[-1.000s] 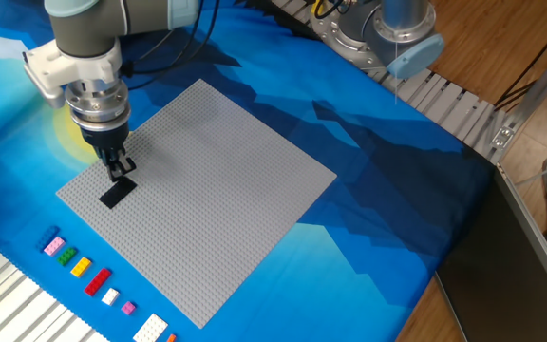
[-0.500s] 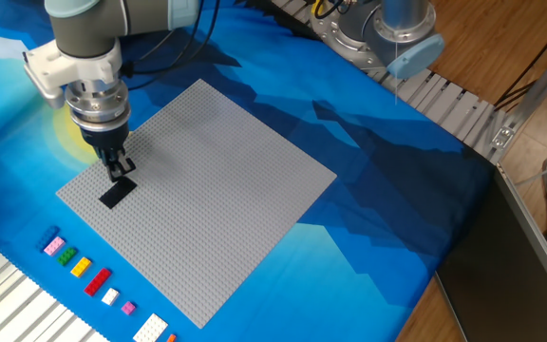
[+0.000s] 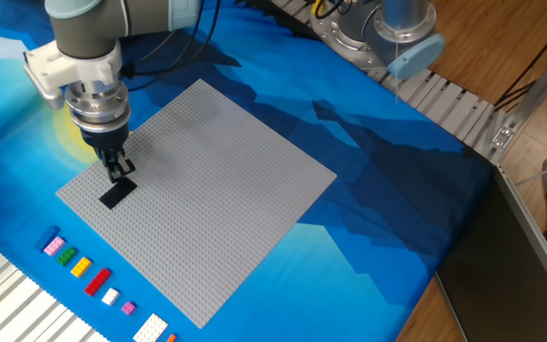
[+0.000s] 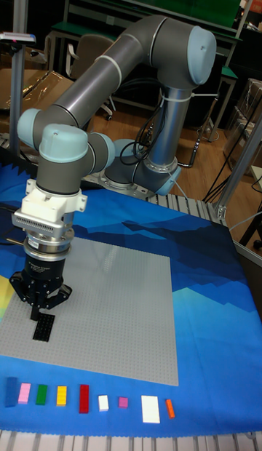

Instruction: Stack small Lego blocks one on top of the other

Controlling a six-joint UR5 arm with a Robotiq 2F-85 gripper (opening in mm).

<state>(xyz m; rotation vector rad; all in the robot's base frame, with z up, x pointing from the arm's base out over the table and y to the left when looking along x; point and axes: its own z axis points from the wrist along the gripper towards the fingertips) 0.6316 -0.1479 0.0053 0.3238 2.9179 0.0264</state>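
Note:
A flat black Lego block (image 3: 117,193) (image 4: 44,326) lies on the grey baseplate (image 3: 216,190) (image 4: 116,305) near its left corner. My gripper (image 3: 121,171) (image 4: 42,313) hangs straight down over the block's far end, fingers drawn close together, tips at or just above it. Whether they clamp the block I cannot tell. A row of small Lego blocks lies on the blue cloth in front of the plate: pink (image 3: 52,244), green (image 3: 66,255), yellow (image 3: 81,266), red (image 3: 98,280), white (image 3: 110,296), purple (image 3: 128,308), a larger white one (image 3: 150,328) and orange (image 4: 169,408).
A blue brick (image 4: 10,391) heads the row at the left. The arm's base (image 3: 387,28) stands at the back right on a ribbed metal table edge (image 3: 454,104). The blue patterned cloth (image 3: 378,209) covers the table around the baseplate.

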